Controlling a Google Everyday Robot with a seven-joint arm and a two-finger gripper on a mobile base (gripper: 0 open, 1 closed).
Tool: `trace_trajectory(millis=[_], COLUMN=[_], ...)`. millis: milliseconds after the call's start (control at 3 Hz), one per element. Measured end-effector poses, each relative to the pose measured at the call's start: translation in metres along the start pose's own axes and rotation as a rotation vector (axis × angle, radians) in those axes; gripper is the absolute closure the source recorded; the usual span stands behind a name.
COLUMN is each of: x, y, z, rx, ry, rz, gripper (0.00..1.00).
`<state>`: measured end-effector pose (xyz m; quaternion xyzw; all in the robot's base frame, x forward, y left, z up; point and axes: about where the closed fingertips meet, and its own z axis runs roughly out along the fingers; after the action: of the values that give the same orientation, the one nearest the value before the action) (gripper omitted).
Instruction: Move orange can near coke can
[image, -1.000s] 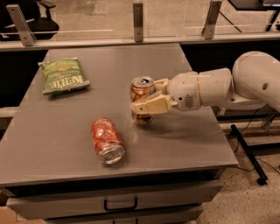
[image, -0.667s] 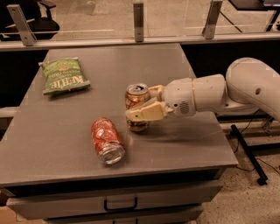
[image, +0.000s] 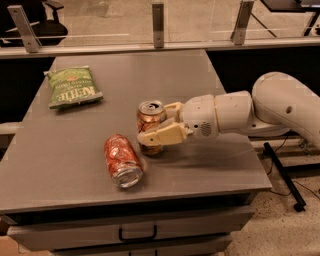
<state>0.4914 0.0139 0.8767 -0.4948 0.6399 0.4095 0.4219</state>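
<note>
The orange can (image: 150, 120) stands upright on the grey table (image: 75, 145), its silver top with pull tab showing. My gripper (image: 157, 125) reaches in from the right and is opening to let go of the orange can, one finger (image: 162, 135) across its front and the other behind it. The coke can (image: 122, 160), bright red-orange with white markings, lies on its side just to the left and in front of the orange can, its silver end facing the table's front edge. A small gap separates the two cans.
A green chip bag (image: 72, 86) lies flat at the table's back left. My white arm (image: 250, 110) spans the table's right side. A glass railing with metal posts (image: 158, 22) runs behind the table. A drawer handle (image: 137, 234) sits below the front edge.
My gripper has carried the orange can leftward and toward the front, closer to the coke can. The coke can and chip bag have not moved.
</note>
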Motion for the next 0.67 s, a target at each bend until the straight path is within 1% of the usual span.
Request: trace_trajectory(millis=[333, 667], x=[0.002, -0.005], y=[0.007, 0.001], z=[-0.007, -0.038], rx=[0.019, 0.093], ry=[-0.002, -0.015], rz=[0.005, -0.009], gripper=[0.00, 0.00])
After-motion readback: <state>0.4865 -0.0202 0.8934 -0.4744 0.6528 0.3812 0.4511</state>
